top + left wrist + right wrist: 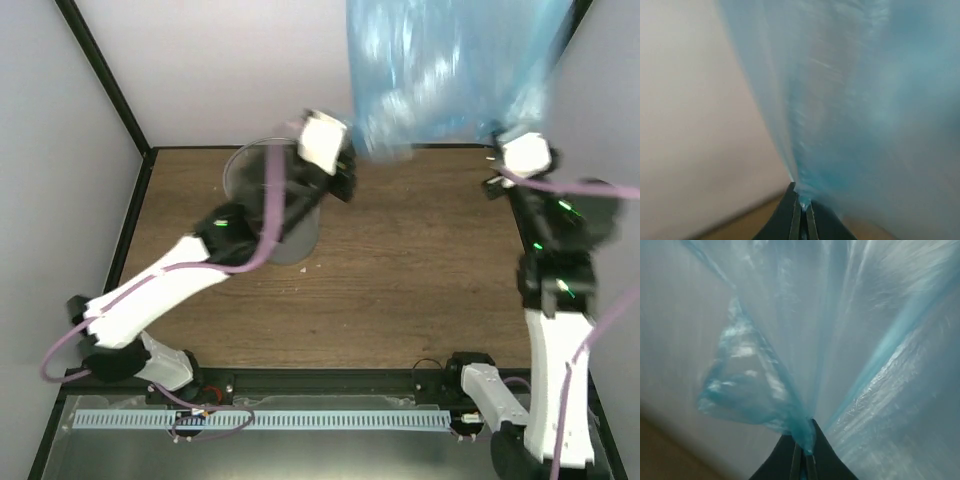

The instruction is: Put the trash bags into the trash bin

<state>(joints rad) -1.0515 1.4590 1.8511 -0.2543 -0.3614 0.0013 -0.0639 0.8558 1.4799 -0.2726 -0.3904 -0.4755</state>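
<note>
A translucent light-blue trash bag hangs spread in the air at the back of the table, blurred. My left gripper is shut on its lower left corner; the left wrist view shows film pinched at the fingertips. My right gripper is shut on the lower right corner; the right wrist view shows bunched film in its jaws. The grey translucent trash bin stands upright at back left, partly hidden behind my left arm. The bag is right of the bin, above the table.
The brown wooden table is bounded by white walls with black frame posts at left and right. A slotted rail and cables lie at the near edge by the arm bases.
</note>
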